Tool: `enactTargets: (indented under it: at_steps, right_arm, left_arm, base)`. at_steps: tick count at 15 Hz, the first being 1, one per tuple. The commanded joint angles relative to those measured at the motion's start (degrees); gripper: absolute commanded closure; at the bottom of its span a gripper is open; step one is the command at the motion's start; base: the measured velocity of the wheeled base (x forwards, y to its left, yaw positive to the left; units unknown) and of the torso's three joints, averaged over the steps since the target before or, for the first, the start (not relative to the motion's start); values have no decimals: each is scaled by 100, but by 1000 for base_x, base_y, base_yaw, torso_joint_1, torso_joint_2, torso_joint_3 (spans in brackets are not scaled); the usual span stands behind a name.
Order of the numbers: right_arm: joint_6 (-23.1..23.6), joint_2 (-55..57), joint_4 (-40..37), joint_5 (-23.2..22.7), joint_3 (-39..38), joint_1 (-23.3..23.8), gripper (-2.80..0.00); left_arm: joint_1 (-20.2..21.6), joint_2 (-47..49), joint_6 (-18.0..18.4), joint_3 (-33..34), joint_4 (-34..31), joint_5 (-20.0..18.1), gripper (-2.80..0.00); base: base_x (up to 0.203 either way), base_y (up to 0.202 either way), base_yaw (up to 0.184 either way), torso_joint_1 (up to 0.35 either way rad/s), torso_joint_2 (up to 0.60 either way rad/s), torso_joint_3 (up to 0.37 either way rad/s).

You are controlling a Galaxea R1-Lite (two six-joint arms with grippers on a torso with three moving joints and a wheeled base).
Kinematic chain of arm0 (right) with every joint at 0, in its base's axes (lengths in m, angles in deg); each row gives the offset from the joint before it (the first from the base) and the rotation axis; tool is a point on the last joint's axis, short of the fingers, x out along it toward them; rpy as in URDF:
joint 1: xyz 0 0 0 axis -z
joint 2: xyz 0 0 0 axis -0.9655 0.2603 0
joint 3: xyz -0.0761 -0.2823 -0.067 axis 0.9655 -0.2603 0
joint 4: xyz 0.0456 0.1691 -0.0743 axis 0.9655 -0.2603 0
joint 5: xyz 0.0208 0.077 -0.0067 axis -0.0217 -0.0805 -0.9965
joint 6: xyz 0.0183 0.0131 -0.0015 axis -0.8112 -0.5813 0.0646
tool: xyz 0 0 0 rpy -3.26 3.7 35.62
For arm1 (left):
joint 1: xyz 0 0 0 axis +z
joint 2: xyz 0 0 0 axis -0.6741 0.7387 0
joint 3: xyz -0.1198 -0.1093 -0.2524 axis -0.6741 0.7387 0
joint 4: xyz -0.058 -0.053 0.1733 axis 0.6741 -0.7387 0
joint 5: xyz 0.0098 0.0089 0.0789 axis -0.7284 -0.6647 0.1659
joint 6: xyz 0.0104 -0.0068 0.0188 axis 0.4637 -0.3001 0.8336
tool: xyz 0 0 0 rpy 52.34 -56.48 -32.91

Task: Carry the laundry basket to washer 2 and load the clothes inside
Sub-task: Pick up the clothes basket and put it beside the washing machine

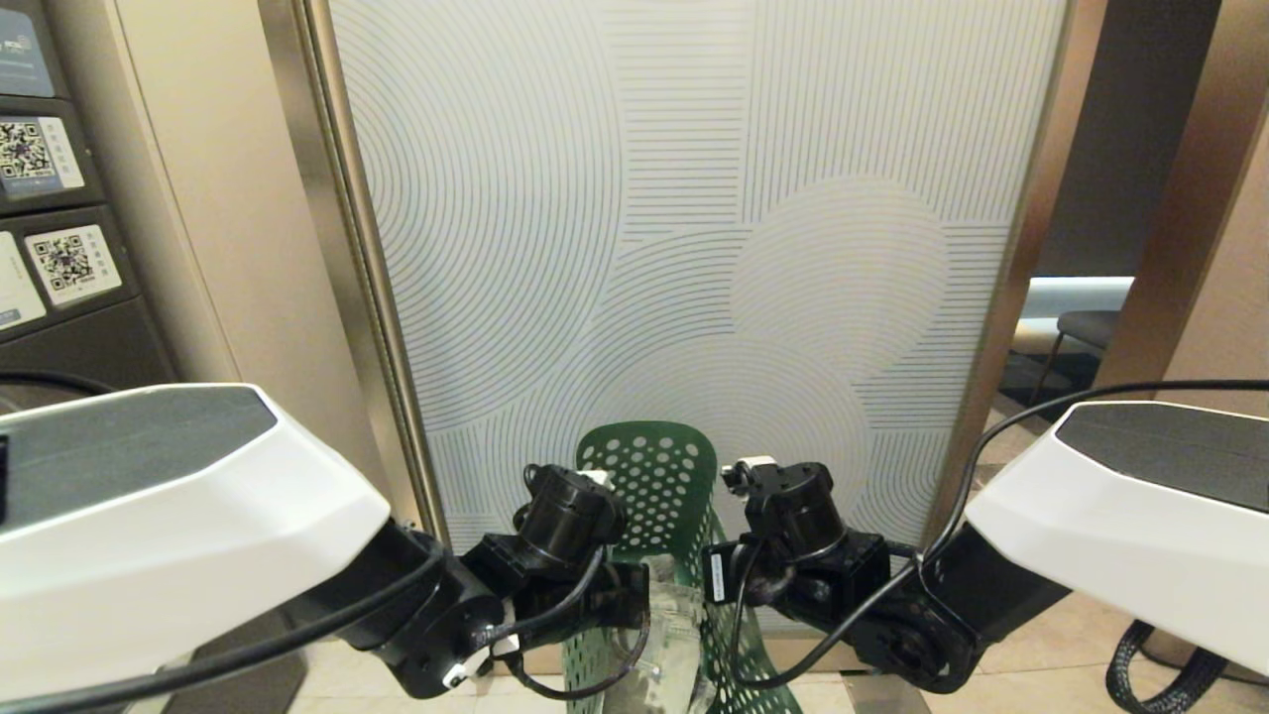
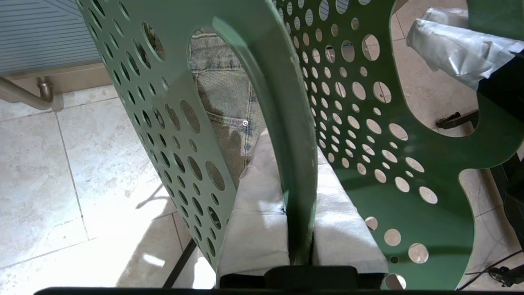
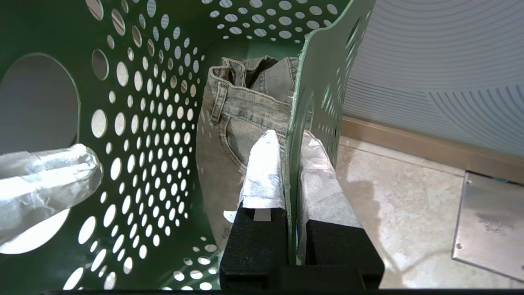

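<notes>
The dark green perforated laundry basket (image 1: 649, 486) hangs between my two arms, low in the head view and above the tiled floor. My left gripper (image 2: 292, 164) is shut on one side wall of the basket (image 2: 368, 123), one padded finger on each face. My right gripper (image 3: 290, 139) is shut the same way on the opposite wall (image 3: 135, 123). Faded denim clothes (image 3: 245, 106) lie inside the basket and also show in the left wrist view (image 2: 223, 90) and in the head view (image 1: 679, 635). Washer 2 is out of view.
A pale panel with curved line patterns (image 1: 694, 198) stands right ahead in a metal frame (image 1: 337, 248). Dark machine fronts with QR stickers (image 1: 59, 263) are at the far left. A chair (image 1: 1086, 327) sits beyond the opening at the right. A metal floor plate (image 3: 487, 229) lies near the panel's base.
</notes>
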Motion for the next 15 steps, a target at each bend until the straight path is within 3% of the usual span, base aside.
enactTargets:
  at_steps: [1,15]
  right_arm:
    - [40,2,23,4,-2,4,0]
    - [-4,11,32,153,-37,21,0]
  left_arm:
    - [0,8,-16,-2,16,5,0]
    - [0,8,-25,7,16,5,0]
  base:
    - [0,0,0,0,0,0]
    - [0,0,0,0,0,0]
